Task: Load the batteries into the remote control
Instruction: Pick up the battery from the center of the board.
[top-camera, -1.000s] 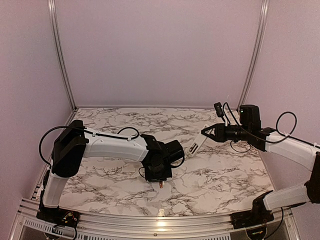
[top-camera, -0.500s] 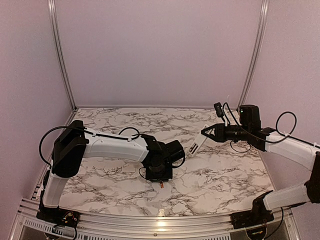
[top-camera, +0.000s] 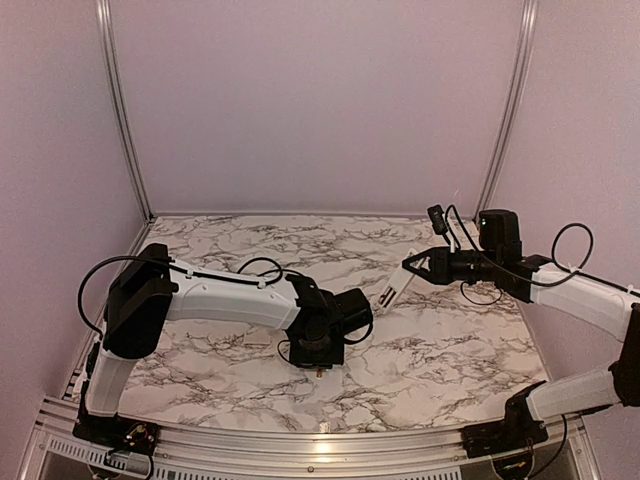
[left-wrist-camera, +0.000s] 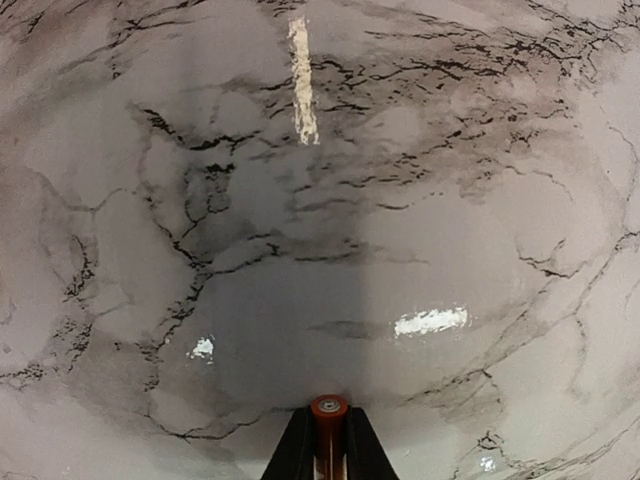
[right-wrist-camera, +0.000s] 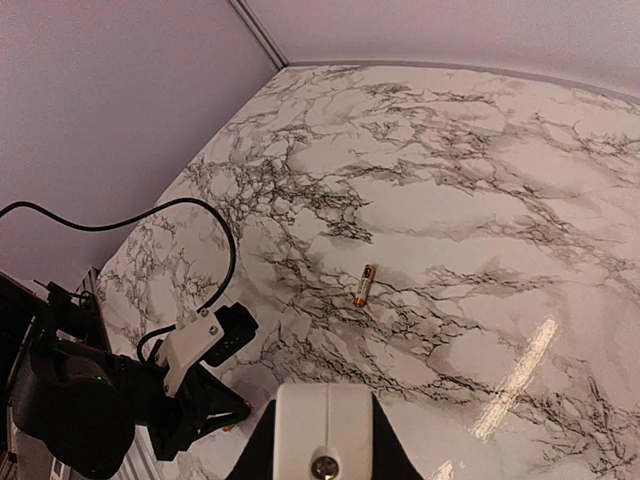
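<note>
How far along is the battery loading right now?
Done: nothing loaded. In hand: the left pincer grips one battery, the right pincer holds the remote. Remaining: the other battery lies on the table; both must go in.

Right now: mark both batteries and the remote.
held battery (left-wrist-camera: 328, 420), left wrist view, copper tip end
loose battery (right-wrist-camera: 363, 285), right wrist view, mid-body
remote control (top-camera: 392, 289), top view, free lower half
</note>
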